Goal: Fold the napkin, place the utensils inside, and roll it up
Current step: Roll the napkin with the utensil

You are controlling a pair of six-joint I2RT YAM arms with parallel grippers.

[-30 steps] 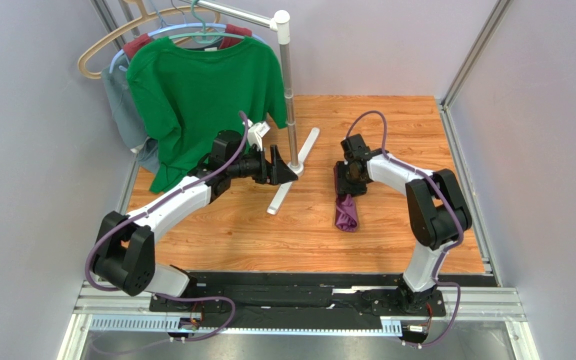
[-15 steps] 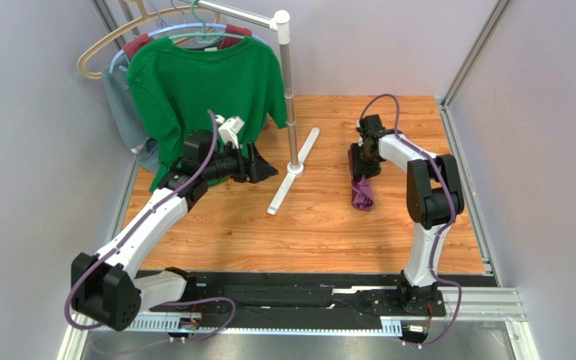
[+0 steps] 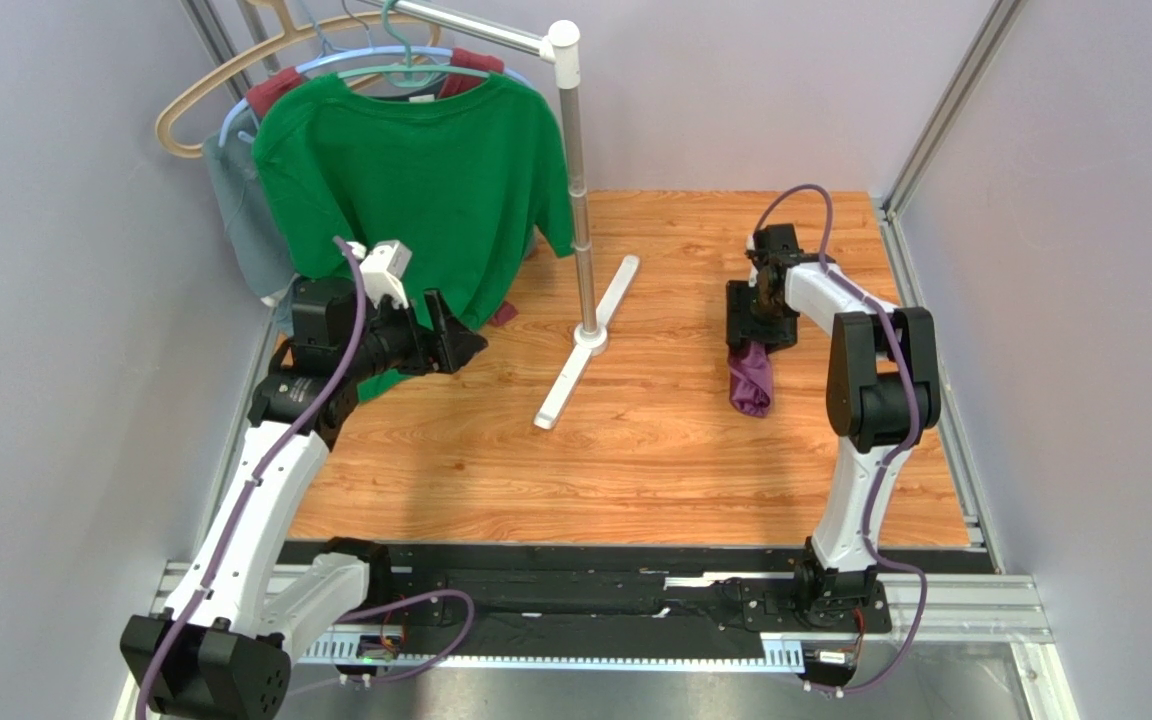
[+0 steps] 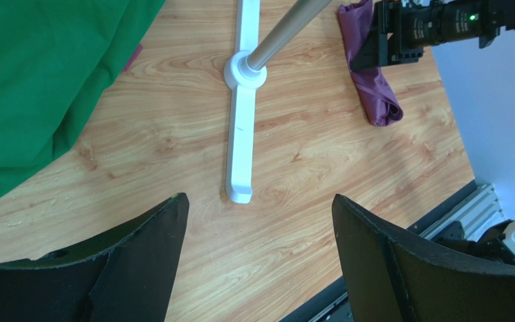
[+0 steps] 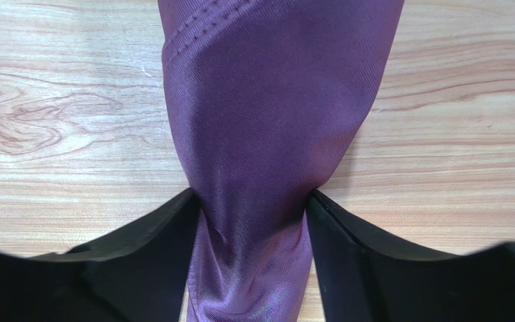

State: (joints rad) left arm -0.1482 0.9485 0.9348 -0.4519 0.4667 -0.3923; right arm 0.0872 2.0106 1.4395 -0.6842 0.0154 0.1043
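Observation:
The napkin (image 3: 751, 378) is a dark purple rolled bundle lying on the wooden table at the right; it fills the middle of the right wrist view (image 5: 273, 100). My right gripper (image 3: 757, 323) (image 5: 250, 194) points down over the bundle's far end, opening around the napkin. Both fingers press its sides, and the cloth is pinched narrower between them. My left gripper (image 3: 455, 336) (image 4: 260, 198) hangs open and empty above the table's left side, in front of the green shirt. The left wrist view also shows the napkin (image 4: 373, 90) at its upper right. The utensils are hidden.
A green T-shirt (image 3: 402, 188) hangs on a white rack pole (image 3: 576, 180). The rack's white foot (image 3: 585, 342) (image 4: 240, 134) lies across the table's middle. A maroon and a grey garment hang behind the shirt. Grey walls close in left and right, and a black rail runs along the near edge.
My right gripper has carried the napkin bundle toward the back right. My left arm has drawn back to the left, toward the green shirt, still open.

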